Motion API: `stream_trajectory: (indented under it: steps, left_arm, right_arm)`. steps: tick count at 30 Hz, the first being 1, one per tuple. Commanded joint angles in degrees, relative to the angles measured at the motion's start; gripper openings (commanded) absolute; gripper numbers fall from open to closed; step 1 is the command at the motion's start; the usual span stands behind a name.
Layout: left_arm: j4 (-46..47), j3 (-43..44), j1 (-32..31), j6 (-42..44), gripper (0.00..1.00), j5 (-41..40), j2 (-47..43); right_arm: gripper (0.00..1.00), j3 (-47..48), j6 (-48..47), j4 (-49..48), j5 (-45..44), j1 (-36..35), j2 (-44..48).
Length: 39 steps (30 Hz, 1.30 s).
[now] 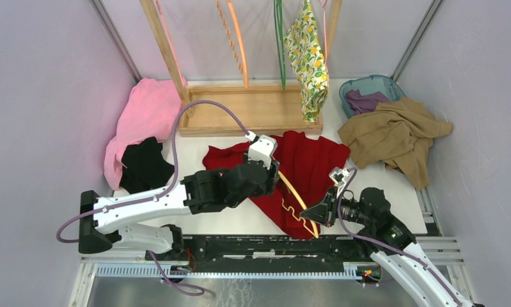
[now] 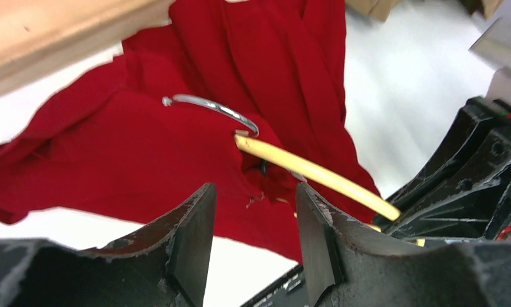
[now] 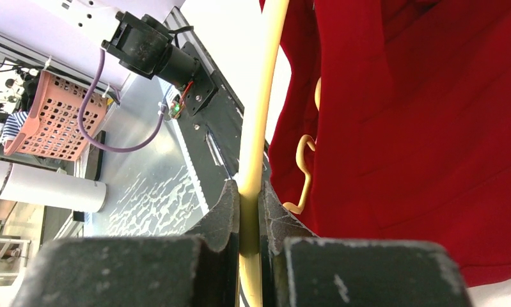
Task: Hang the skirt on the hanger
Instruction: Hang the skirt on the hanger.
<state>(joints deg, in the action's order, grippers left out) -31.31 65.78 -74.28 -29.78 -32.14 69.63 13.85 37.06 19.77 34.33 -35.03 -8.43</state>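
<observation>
Cream lemon-print skirt (image 1: 309,64) hangs off the rack (image 1: 249,109) at the desk's (image 1: 252,220) far edge | looks soft and light, I'd pinch its top hem | left tool (image 2: 252,204) half open, empty, over red garment (image 2: 144,153) | right tool (image 3: 249,192) clamped on yellow hanger (image 3: 265,96)

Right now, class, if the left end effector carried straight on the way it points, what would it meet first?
The left end effector would likely meet the red garment first, right beside the yellow hanger; depth is hard to judge.
</observation>
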Motion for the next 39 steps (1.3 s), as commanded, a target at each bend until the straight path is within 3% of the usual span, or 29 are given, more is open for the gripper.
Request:
stream_trajectory:
  steps: [1,23,33,39]
  left_arm:
    - [14.5,-4.3,0.0,7.3,0.57,-5.6,-4.9]
    - [38.8,-26.3,-0.1,11.8,0.56,-4.5,-14.0]
    - [47.5,-28.7,-0.1,13.9,0.56,-5.9,-13.0]
    - [47.8,-28.4,-0.1,14.6,0.56,-6.8,-10.9]
  right_arm:
    - [0.01,2.1,-1.3,-10.2,2.2,0.1,-0.5]
    - [0.01,3.5,0.9,-14.9,3.9,0.1,-2.9]
    - [0.01,4.0,0.8,-15.7,4.6,0.1,-4.2]
    - [0.01,4.4,1.0,-15.6,4.6,0.1,-4.0]
